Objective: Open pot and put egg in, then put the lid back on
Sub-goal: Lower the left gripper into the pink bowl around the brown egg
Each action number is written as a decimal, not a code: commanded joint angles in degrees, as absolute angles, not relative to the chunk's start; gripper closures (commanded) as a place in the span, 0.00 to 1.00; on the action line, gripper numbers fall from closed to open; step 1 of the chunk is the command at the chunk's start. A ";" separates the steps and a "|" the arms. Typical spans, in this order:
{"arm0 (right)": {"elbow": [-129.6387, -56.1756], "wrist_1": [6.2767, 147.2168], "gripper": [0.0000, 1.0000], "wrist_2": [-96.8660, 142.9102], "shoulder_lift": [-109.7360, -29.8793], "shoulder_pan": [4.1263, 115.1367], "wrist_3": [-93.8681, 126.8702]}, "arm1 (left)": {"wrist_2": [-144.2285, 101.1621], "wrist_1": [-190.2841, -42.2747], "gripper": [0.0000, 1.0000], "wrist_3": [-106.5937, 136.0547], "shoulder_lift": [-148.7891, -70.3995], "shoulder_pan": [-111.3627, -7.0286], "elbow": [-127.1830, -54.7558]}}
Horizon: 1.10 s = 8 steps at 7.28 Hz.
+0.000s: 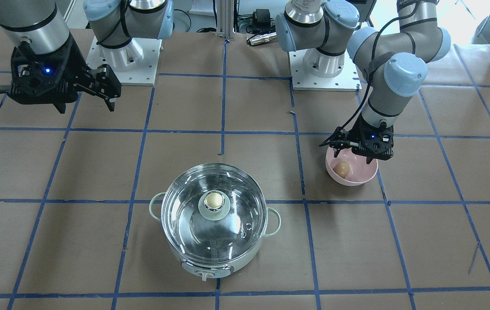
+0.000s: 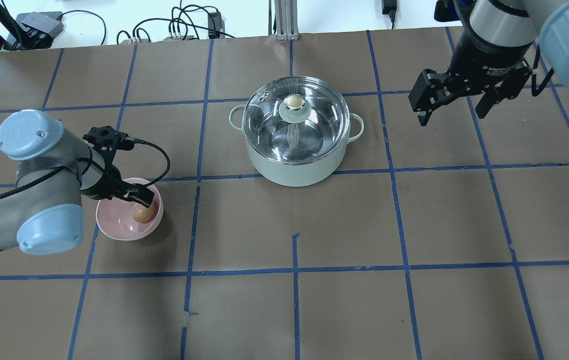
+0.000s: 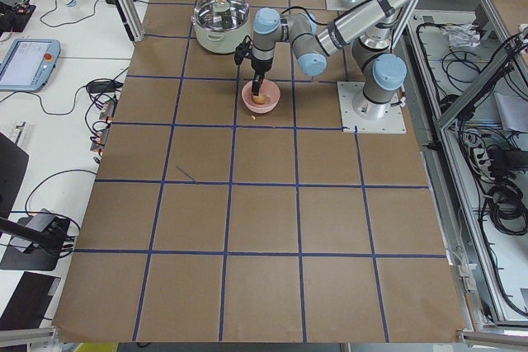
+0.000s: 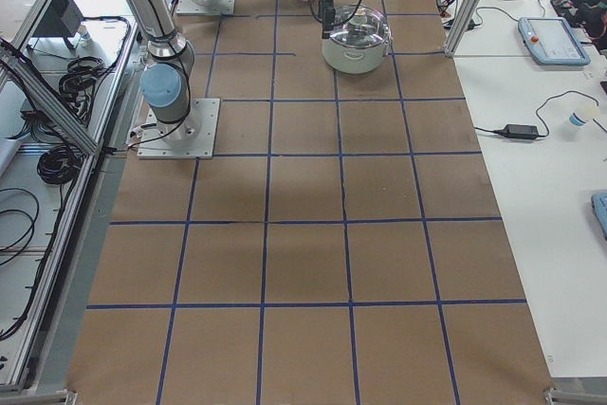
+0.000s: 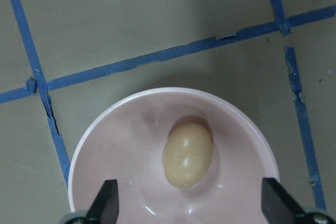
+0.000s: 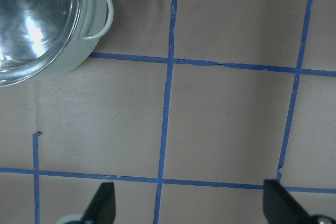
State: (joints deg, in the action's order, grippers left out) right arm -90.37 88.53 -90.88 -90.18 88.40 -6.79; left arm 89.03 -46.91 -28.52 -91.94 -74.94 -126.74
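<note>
Lid (image 2: 314,125) sat on the pot (image 2: 294,167). Off to one side, left hand (image 5: 190,203) spread open over the egg (image 5: 187,154) in the bowl (image 5: 105,145); right hand (image 2: 452,114) open on the other.

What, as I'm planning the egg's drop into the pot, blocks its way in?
The lid sits on the pot, closing its opening. The egg lies in the pink bowl, below the open left gripper, and nothing visible stands between gripper and egg.

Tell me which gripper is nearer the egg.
Left. The left gripper hangs over the egg in the pink bowl, jaws open; the right gripper is off beyond the pot.
</note>
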 commanded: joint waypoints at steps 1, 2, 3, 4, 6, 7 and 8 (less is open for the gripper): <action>-90.35 88.51 0.00 -90.88 -90.18 88.42 -6.77 | 88.77 -45.97 0.05 -29.44 -92.11 -74.80 -127.70; -90.44 88.51 0.00 -90.88 -90.18 88.42 -6.77 | 86.59 -44.84 0.07 -30.75 -92.81 -74.36 -128.66; -90.53 88.51 0.00 -90.88 -90.18 88.42 -6.77 | 85.79 -44.39 0.07 -32.50 -93.07 -72.09 -128.85; -90.53 88.59 0.00 -90.88 -90.09 88.42 -6.77 | 84.30 -44.47 0.06 -35.48 -93.69 -69.98 -129.02; -90.53 88.51 0.00 -90.88 -90.09 88.33 -6.77 | 84.81 -44.47 0.01 -35.51 -94.30 -70.31 -128.85; -90.53 88.59 0.00 -90.79 -90.09 88.42 -6.77 | 84.90 -44.47 0.01 -34.64 -94.57 -70.49 -128.67; -90.53 88.51 0.00 -90.79 -90.09 88.16 -6.77 | 84.90 -44.47 0.01 -34.54 -94.66 -70.49 -128.76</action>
State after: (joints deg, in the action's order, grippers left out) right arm -90.54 88.55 -90.82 -90.09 88.33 -6.77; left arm 84.87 -44.48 -34.85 -94.44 -70.43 -128.77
